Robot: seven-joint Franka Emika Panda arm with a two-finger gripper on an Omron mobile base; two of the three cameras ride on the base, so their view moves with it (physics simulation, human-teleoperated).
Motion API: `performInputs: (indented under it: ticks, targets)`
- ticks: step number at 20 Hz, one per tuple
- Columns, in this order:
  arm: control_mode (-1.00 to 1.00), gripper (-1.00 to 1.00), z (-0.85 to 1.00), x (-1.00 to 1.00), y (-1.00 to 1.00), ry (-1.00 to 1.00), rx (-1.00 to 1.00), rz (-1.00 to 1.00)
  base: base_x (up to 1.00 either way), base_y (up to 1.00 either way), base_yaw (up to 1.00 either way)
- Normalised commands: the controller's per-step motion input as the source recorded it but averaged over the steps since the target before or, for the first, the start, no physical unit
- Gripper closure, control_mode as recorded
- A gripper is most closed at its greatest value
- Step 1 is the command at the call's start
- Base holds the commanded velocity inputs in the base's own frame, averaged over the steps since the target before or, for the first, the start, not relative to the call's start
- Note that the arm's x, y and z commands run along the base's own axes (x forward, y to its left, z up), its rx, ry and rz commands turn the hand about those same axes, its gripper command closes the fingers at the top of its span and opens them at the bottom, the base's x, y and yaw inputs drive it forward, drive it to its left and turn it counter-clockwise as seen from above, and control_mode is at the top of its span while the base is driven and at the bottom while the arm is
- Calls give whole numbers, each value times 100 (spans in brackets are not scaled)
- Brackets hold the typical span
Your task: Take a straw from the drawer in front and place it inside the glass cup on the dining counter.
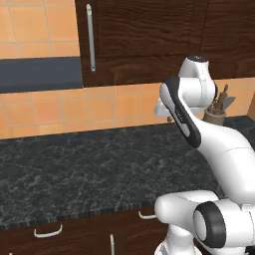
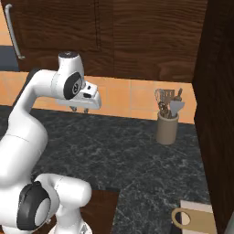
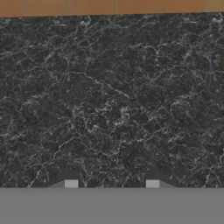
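Your arm stood poised over the black speckled granite counter (image 1: pixel 74 164), its gripper (image 2: pixel 80 109) hanging above that counter with the finger tips (image 3: pixel 71 183) spread apart and nothing between them. The straw could not be seen; by the task, it presumably lay inside a drawer (image 1: pixel 47 234) set just below the granite counter's front edge, whose front and curved silver handle (image 1: pixel 48 232) appeared fully closed. A utensil crock (image 2: pixel 167 128) stood at the granite counter's back, well to the gripper's right. You appeared to be at the very first step, the drawer unopened. The next move likely called for you to bring the gripper down past the granite counter's edge, take a handle and pull.
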Motion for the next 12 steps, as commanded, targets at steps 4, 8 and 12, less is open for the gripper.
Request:
performInputs:
  ticks: [4,8,12]
  targets:
    - [100,-100,0,0,0,0,0,0,-35,2,0]
    - [100,-100,0,0,0,0,0,0,-99,39,-4]
    - [100,-100,0,0,0,0,0,0,-20,72,-54]
